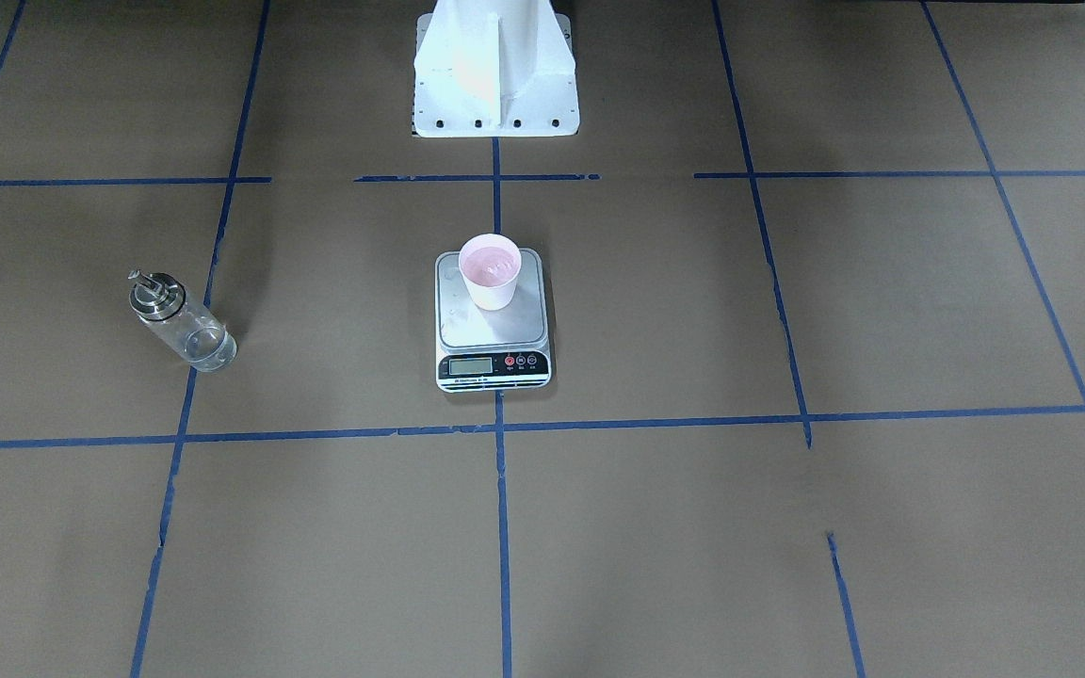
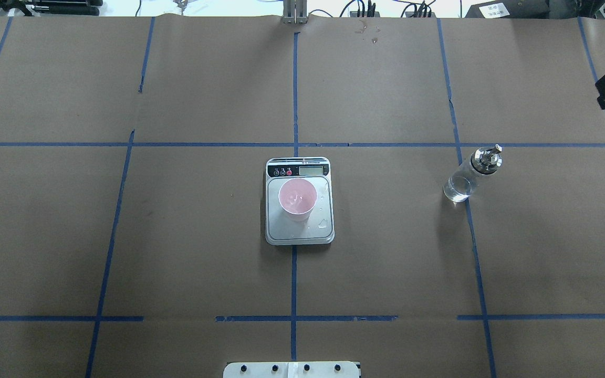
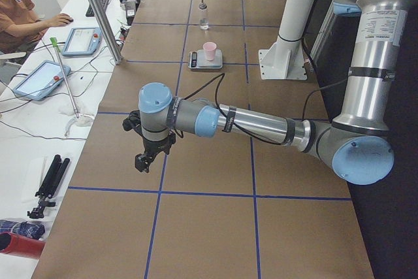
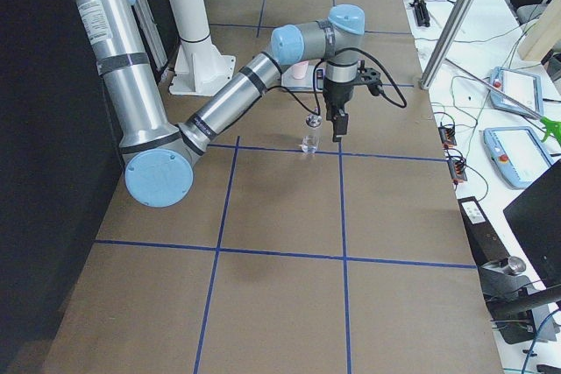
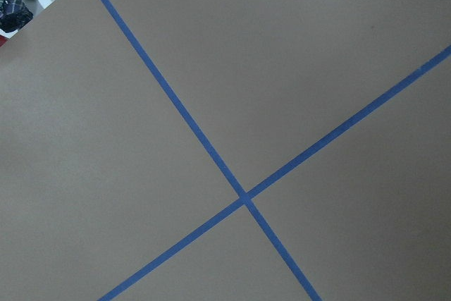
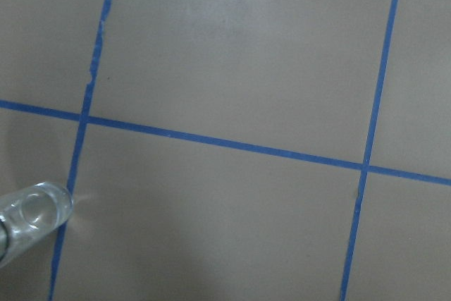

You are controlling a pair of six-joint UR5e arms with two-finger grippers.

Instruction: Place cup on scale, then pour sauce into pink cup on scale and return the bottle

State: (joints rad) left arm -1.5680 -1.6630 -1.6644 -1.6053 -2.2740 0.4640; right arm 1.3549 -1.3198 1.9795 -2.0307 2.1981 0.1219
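Bottle: small clear glass cylindrical bottle (image 2: 469, 176) with a silver metal pour-spout cap, standing on the brown paper-covered worktop (image 2: 202, 236) at the robot's right, well apart from the scale.
Bottle axis: long axis vertical, cap uppermost; the spout tip appears to point to the robot's right.
Bottle footing: base rests on a blue tape line (image 2: 473, 247).
Contents: clear colourless liquid (image 2: 457, 189) fills only the lower part of the glass.
Cup: small pale pink tapered cup (image 2: 297, 199), upright, mouth up, about the middle of the platform, with a wet glint inside.
Scale: flat rectangular steel-topped scale (image 2: 299, 233) at the worktop's centre, its display strip on the side away from the robot; a few droplets lie on the platform.
Between bottle and scale: brown paper only.
Right claw (image 4: 337, 129): raised above the worktop, apart from the bottle; its fingers are wide apart.
Left claw (image 3: 147, 159): hangs over a tape crossing, well apart from the scale; its fingers are wide apart.
Surroundings: white pedestal (image 1: 495, 75) behind the scale; a seated person (image 3: 16, 11) at a side desk.
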